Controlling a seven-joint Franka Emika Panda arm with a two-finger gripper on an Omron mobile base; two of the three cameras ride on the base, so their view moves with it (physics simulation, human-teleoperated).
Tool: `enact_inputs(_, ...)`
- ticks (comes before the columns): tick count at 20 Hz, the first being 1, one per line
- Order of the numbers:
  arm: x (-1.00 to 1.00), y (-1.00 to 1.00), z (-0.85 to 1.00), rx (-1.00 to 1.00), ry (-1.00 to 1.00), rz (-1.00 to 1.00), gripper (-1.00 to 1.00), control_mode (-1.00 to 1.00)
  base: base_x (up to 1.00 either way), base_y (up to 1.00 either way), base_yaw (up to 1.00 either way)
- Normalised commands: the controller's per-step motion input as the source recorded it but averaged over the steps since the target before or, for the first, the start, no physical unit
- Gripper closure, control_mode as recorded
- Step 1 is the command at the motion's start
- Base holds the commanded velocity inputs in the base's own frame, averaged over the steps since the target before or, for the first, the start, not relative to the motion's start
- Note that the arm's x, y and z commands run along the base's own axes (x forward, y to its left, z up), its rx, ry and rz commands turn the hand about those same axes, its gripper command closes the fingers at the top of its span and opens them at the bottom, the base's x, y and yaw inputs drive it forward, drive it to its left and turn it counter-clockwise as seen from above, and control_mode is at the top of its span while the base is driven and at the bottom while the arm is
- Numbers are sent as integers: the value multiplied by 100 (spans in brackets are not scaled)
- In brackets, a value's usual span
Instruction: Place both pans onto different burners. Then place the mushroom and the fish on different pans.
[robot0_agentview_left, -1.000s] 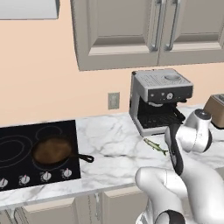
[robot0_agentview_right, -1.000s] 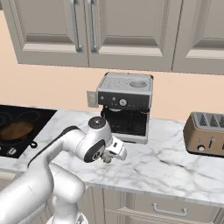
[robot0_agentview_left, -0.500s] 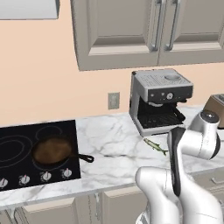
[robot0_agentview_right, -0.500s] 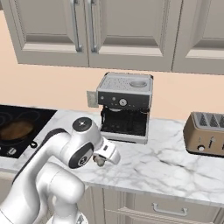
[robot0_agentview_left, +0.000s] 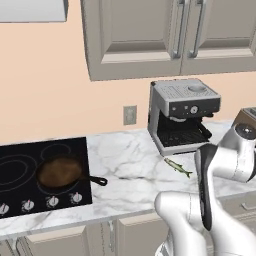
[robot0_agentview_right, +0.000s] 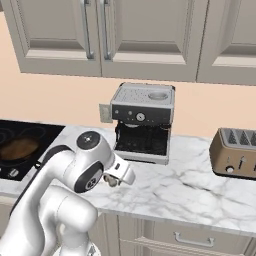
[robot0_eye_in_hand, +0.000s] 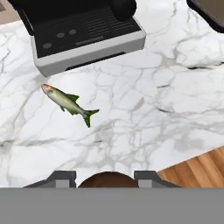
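My gripper (robot0_eye_in_hand: 107, 178) is shut on the mushroom (robot0_eye_in_hand: 107, 180), whose reddish-brown cap shows between the two fingertips. In the right base view the gripper (robot0_agentview_right: 113, 180) hangs just above the marble counter in front of the coffee machine. The fish (robot0_eye_in_hand: 68, 101) lies flat on the counter, ahead and to the left of the gripper, and also shows as the thin green fish (robot0_agentview_left: 177, 167). One pan (robot0_agentview_left: 60, 172) with a rusty-brown inside sits on a burner of the black cooktop (robot0_agentview_left: 15, 150), its handle pointing right. The other pan is out of view.
A coffee machine (robot0_agentview_right: 142, 122) stands at the back of the counter, just behind the fish. A toaster (robot0_agentview_right: 235, 152) stands far right. The counter's front edge (robot0_eye_in_hand: 183, 164) runs close under the hand, with wood floor beyond it. Silver knobs (robot0_agentview_left: 50, 201) line the cooktop's front.
The arm's elbow has swung over while the hand drifted slightly left above the counter. The mushroom stays in the grip. Fish and pan have not moved.
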Motion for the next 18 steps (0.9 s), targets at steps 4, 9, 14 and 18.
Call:
enact_inputs(4, -19, 42, 2, -5, -2, 7, 100, -100, 0, 0, 0)
enact_inputs(9, -3, 53, 0, -8, -1, 5, 100, -100, 0, 0, 0)
enact_inputs(14, -4, 20, 0, -2, 0, 1, 100, 100, -13, 40, 0)
enact_inputs(18, 0, 0, 0, 0, 0, 0, 100, 100, -34, 64, 0)
